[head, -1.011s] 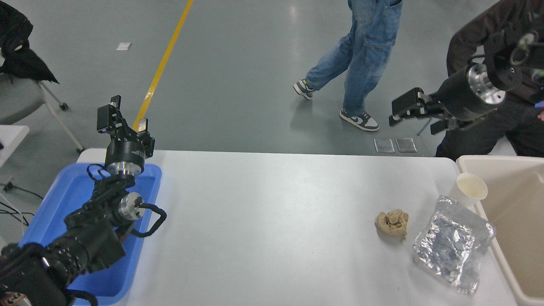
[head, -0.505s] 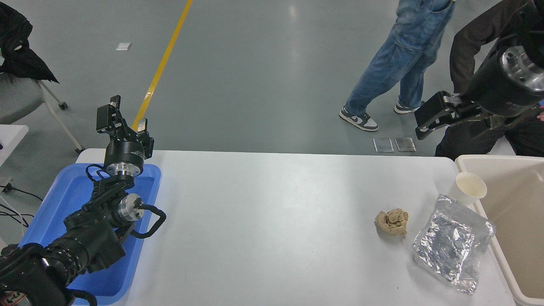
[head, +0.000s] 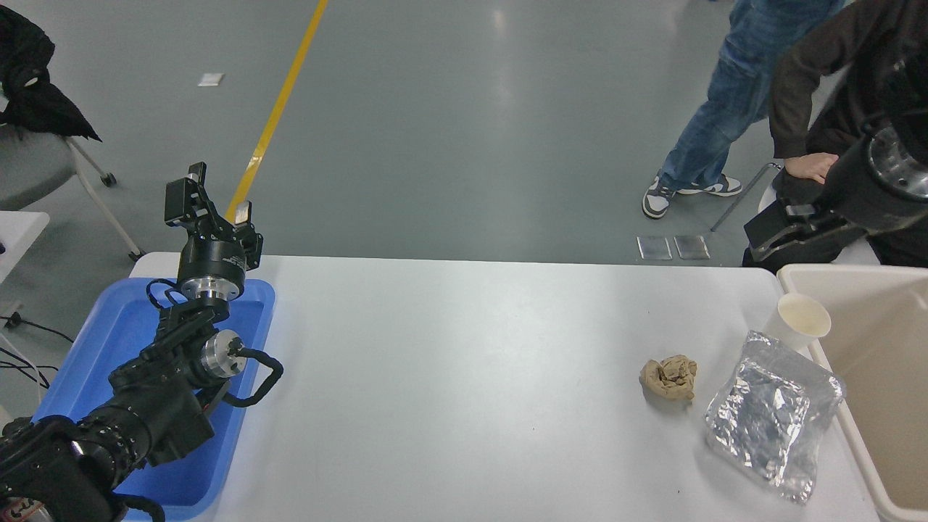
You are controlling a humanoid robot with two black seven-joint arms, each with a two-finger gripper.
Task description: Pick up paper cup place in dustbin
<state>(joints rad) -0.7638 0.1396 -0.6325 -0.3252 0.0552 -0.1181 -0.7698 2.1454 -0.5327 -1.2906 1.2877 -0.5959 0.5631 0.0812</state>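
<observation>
r gripper (head: 770, 239) swung in over table's far right corner, nearing paper cup (head: 802, 322) by dustbin (head: 797, 274); pincer width unclear, holds nothing.

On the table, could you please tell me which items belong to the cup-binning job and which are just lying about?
Belonging to the job:
paper cup, upright beside the bin
dustbin
right end effector

Just lying about:
crumpled brown paper wad
silver foil bag
blue tray
parked left end effector

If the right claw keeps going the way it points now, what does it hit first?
The right claw points left and slightly down, beyond the table's far edge. Nothing shows in that line but floor. The cup sits nearer the camera, off that line, though depth is unclear.
</observation>
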